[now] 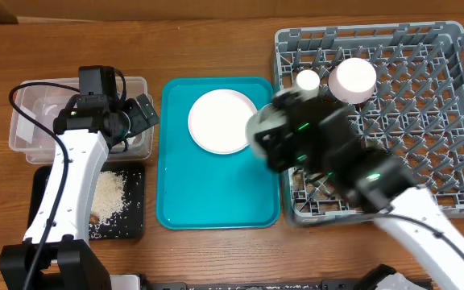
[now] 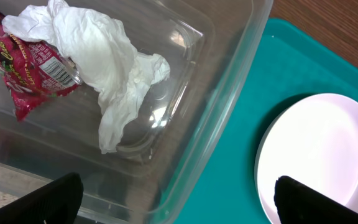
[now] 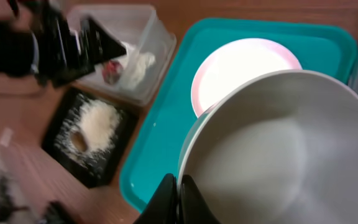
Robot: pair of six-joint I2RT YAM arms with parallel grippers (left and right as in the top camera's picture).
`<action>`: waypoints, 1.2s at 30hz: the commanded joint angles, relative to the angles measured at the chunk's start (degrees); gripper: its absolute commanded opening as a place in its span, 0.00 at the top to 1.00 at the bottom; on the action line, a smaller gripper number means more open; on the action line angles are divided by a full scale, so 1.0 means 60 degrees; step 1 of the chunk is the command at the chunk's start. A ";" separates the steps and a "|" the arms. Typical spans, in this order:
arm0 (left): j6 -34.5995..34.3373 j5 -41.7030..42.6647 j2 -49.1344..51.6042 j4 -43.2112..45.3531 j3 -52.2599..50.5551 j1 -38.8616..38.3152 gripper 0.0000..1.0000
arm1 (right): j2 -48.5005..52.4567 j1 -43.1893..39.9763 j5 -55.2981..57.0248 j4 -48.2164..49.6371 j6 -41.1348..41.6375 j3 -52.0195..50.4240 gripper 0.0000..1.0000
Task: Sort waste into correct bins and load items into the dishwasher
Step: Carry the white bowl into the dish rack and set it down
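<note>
Over the seam between the teal tray (image 1: 216, 201) and the grey dish rack (image 1: 433, 129), the right gripper (image 3: 179, 190) is clenched on the rim of a white bowl (image 3: 272, 149), its two fingers pinched together at the near edge. The arm shows blurred from overhead. The step in hand is judged to be loading this bowl into the rack. The next move calls for carrying it clear of the lattice wall and settling it among the upright pegs beside the small white cup (image 1: 307, 80) and the pale pinkish bowl (image 1: 353, 78), which already sit in the rack's far corner.

The left gripper (image 2: 179, 202) hangs released, fingers spread wide and holding nothing, above the clear plastic tub (image 2: 229, 81). Inside the tub lie the crumpled white napkin (image 2: 104, 56), soft and creased, and the glossy red wrapper (image 2: 27, 71), touching each other. Loose whitish rice scraps (image 1: 107, 193) with a brown bit form a grainy heap in the shallow black tray (image 1: 47, 193).

One item remains unloaded: the round flat plate (image 1: 220, 121), smooth and white, resting on the teal tray. The tub is transparent with rounded corners; the rack is rigid moulded plastic; the worktop (image 1: 216, 40) is wood-grained.
</note>
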 commanded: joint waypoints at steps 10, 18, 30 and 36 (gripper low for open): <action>-0.0102 -0.0120 0.0066 0.0033 0.0087 -0.0058 0.00 | 0.0379 -0.6011 -0.8987 -0.0277 -0.1665 -0.0040 0.96; -0.0102 -0.0120 0.0066 0.0033 0.0087 -0.0062 0.00 | 0.2051 -0.7278 -0.9996 -0.0452 -0.2586 -0.0040 0.96; -0.0102 -0.0120 0.0066 0.0033 0.0087 -0.0062 0.00 | 0.4816 -0.7373 -1.0633 -0.0368 -0.2976 -0.0040 0.96; -0.0102 -0.0120 0.0066 0.0033 0.0087 -0.0062 0.00 | 0.5370 -0.8025 -1.0306 -0.0015 -0.2969 -0.0040 0.96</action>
